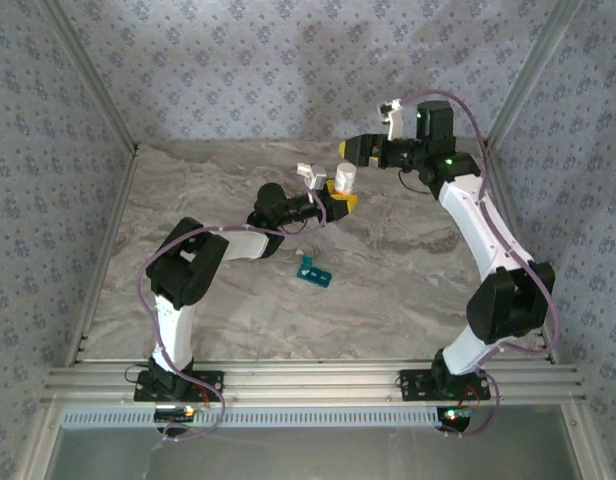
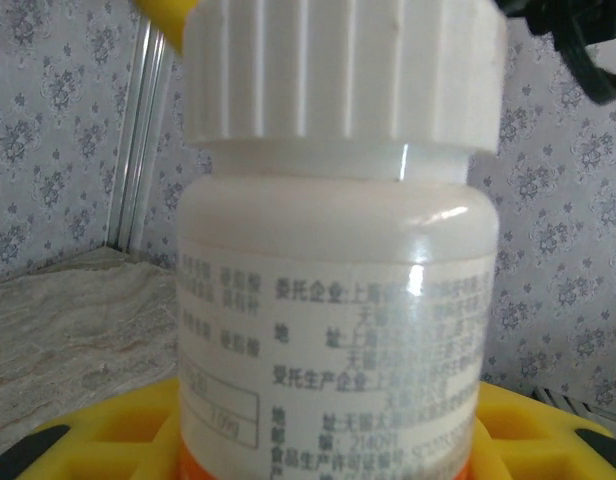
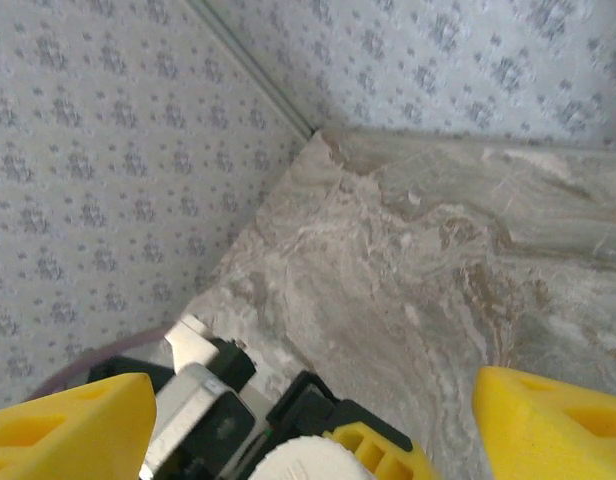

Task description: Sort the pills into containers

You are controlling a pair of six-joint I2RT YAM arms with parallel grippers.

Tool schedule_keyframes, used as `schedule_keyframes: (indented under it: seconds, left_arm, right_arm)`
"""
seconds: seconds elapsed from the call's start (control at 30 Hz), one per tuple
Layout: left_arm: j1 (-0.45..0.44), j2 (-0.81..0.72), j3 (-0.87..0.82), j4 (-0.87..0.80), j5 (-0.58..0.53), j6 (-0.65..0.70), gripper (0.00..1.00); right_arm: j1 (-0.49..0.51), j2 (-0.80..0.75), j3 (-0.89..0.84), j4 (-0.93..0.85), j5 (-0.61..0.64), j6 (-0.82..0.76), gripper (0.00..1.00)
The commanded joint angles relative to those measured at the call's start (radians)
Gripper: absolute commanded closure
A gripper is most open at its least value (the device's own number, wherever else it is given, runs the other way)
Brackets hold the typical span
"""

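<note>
My left gripper (image 1: 340, 199) is shut on a white bottle (image 1: 345, 179) with a ribbed white cap and an orange band, holding it upright above the back middle of the table. In the left wrist view the bottle (image 2: 338, 300) stands between the yellow fingers (image 2: 98, 440). My right gripper (image 1: 346, 150) hangs just above the cap, open, its yellow fingers (image 3: 68, 425) wide apart on either side of the cap (image 3: 308, 462). The teal containers (image 1: 315, 271) lie on the table in front of the left gripper. The pills are hidden.
Patterned walls close in the marble table (image 1: 408, 270) on the left, back and right. A metal rail (image 1: 308, 380) runs along the near edge by the arm bases. A small white speck (image 1: 300, 252) lies beside the containers.
</note>
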Motion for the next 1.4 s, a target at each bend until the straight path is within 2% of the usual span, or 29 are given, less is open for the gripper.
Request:
schedule_keyframes:
  seconds: [0.0, 0.6, 0.73, 0.83, 0.9, 1.0, 1.1, 1.27, 1.37]
  left_arm:
    - [-0.006, -0.016, 0.034, 0.049, 0.001, -0.008, 1.00]
    - [-0.007, -0.010, 0.042, 0.042, 0.002, -0.012, 1.00]
    - [-0.006, -0.010, 0.043, 0.042, 0.002, -0.011, 1.00]
    - [-0.006, -0.011, 0.040, 0.042, 0.001, -0.011, 1.00]
    - [-0.007, -0.012, 0.040, 0.041, -0.001, -0.009, 1.00]
    - [-0.006, -0.010, 0.040, 0.041, -0.003, -0.007, 1.00]
    - [-0.007, -0.010, 0.041, 0.041, -0.004, -0.006, 1.00]
    - [-0.006, -0.008, 0.043, 0.038, -0.004, -0.006, 1.00]
    - [-0.006, -0.008, 0.042, 0.037, -0.005, -0.006, 1.00]
  right_arm:
    - [-0.001, 0.030, 0.035, -0.099, -0.064, -0.096, 0.17]
    - [0.021, 0.054, 0.028, -0.118, -0.067, -0.124, 0.31]
    - [0.023, 0.052, 0.025, -0.121, -0.062, -0.123, 0.39]
    - [0.024, 0.048, 0.018, -0.119, -0.051, -0.121, 0.50]
    - [0.028, 0.040, 0.004, -0.111, -0.039, -0.117, 0.53]
    - [0.040, 0.020, -0.032, -0.091, 0.004, -0.091, 0.56]
    - [0.068, -0.011, -0.093, -0.054, 0.099, -0.038, 0.59]
    - [0.142, -0.055, -0.181, -0.015, 0.327, 0.045, 0.59]
    - [0.183, -0.072, -0.206, -0.008, 0.421, 0.068, 0.58]
